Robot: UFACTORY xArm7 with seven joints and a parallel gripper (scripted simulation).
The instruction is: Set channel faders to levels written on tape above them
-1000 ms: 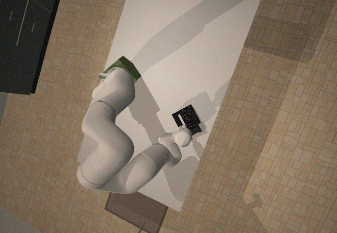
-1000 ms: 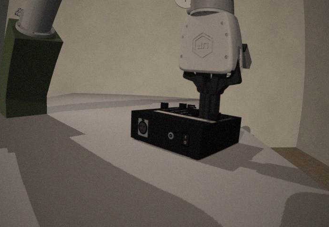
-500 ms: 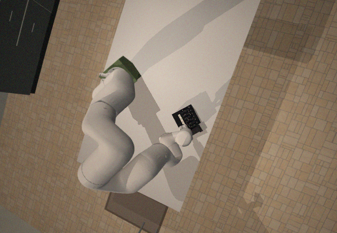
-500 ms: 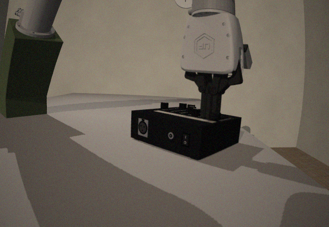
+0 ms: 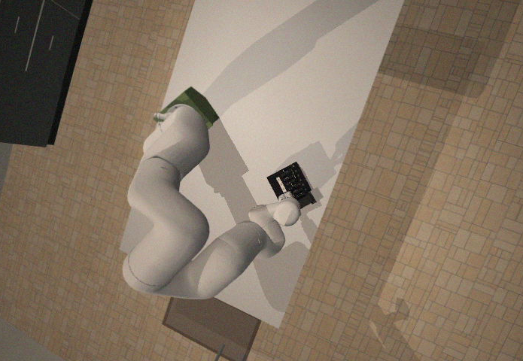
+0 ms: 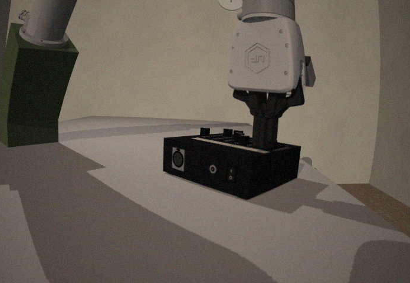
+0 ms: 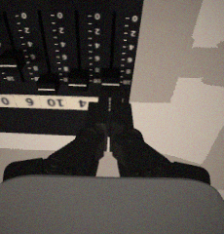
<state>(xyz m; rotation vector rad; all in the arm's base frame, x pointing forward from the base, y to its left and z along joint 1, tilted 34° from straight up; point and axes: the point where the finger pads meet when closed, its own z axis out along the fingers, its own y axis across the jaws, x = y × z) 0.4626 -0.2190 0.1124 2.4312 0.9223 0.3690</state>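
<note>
The black lighting desk (image 6: 232, 163) stands on its feet on the white table, near the table's right edge in the overhead view (image 5: 291, 183). In the wrist view its faders run away from me, with a strip of tape (image 7: 44, 101) reading 0, 6, 10, 4. Three caps (image 7: 46, 89) (image 7: 77, 85) (image 7: 110, 84) sit near the high end of their scales, and one further left (image 7: 8, 65) sits a little lower. My gripper (image 7: 109, 100) is shut with nothing between its fingers. Its tips point down onto the desk top, right behind the rightmost cap, which has no tape. It also shows in the side view (image 6: 263, 143).
The arm's green base block (image 6: 33, 89) stands at the table's far left. The desk's side panel carries a socket (image 6: 177, 159), a jack and a switch. The table edge (image 6: 362, 200) drops to the wooden floor just right of the desk.
</note>
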